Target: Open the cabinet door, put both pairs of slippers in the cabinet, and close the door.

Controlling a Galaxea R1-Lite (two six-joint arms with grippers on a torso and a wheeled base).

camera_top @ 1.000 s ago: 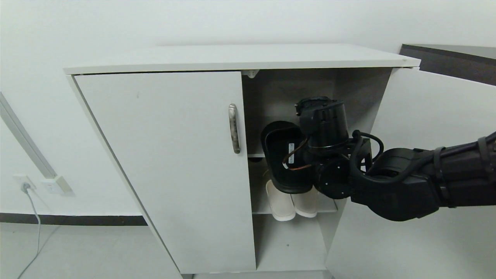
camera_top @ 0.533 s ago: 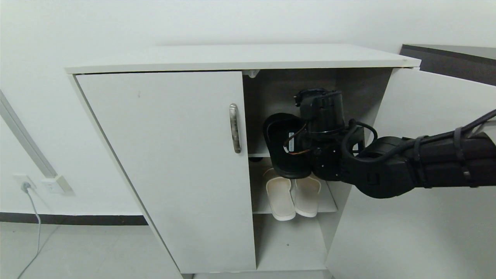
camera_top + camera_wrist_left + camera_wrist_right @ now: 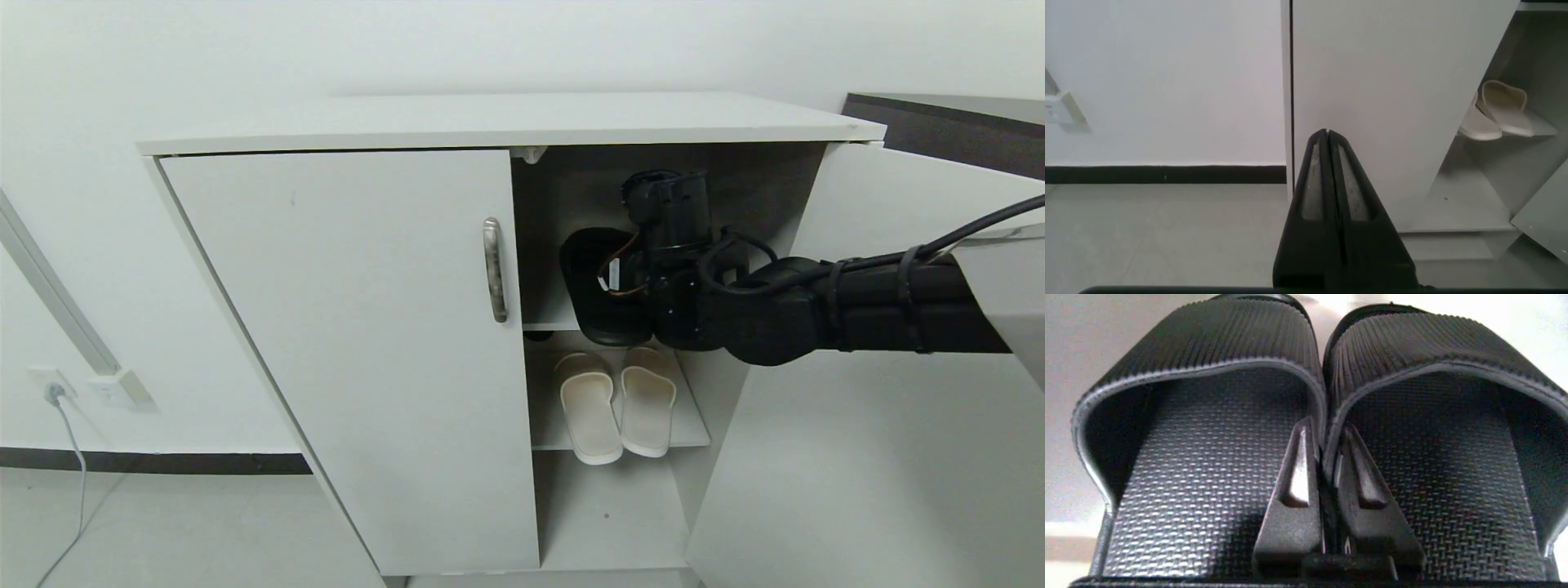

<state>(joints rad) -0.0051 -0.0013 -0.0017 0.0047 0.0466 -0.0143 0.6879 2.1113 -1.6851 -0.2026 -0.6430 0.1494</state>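
Cabinet (image 3: 506,122) standing with right door (image 3: 857,457) swung open, left door (image 3: 351,343) shut; black slippers (image 3: 592,278) hanging inside upper compartment, right gripper (image 3: 1327,437) pinching their inner edges together; white slippers (image 3: 616,404) lying side by side on middle shelf (image 3: 694,433); left gripper (image 3: 1327,135) facing shut door, fingers pressed together.

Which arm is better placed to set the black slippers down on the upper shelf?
Right. The right gripper is shut on the black slippers, inside the cabinet at the upper shelf; the left gripper is shut, empty, outside by the closed door.
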